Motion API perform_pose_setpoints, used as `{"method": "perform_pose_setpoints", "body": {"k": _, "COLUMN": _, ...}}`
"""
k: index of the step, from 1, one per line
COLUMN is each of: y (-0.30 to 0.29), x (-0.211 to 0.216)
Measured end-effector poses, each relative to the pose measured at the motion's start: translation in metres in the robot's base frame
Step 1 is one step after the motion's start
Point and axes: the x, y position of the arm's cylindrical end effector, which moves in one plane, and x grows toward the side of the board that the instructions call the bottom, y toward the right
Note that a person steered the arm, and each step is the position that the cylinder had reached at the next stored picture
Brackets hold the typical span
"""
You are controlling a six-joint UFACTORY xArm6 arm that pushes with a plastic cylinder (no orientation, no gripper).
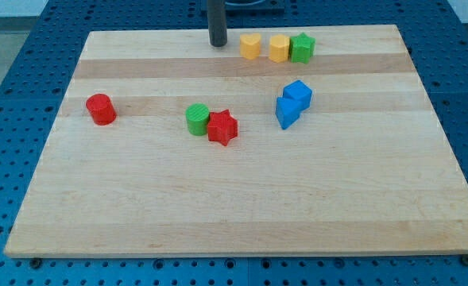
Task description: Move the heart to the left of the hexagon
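The yellow heart (251,46) stands near the board's top edge, just left of the yellow hexagon (279,48), with a small gap between them. A green star (302,48) touches the hexagon's right side. My tip (218,44) rests on the board to the left of the heart, a short gap away from it.
A red cylinder (101,109) stands at the left. A green cylinder (198,119) touches a red star (223,127) near the middle. Two blue blocks (293,103) sit together right of the middle. The wooden board (234,199) lies on a blue perforated table.
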Motion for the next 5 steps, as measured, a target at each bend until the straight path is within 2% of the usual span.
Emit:
{"method": "perform_pose_setpoints", "body": {"k": 4, "y": 0.039, "x": 0.005}}
{"method": "perform_pose_setpoints", "body": {"k": 5, "y": 0.026, "x": 0.005}}
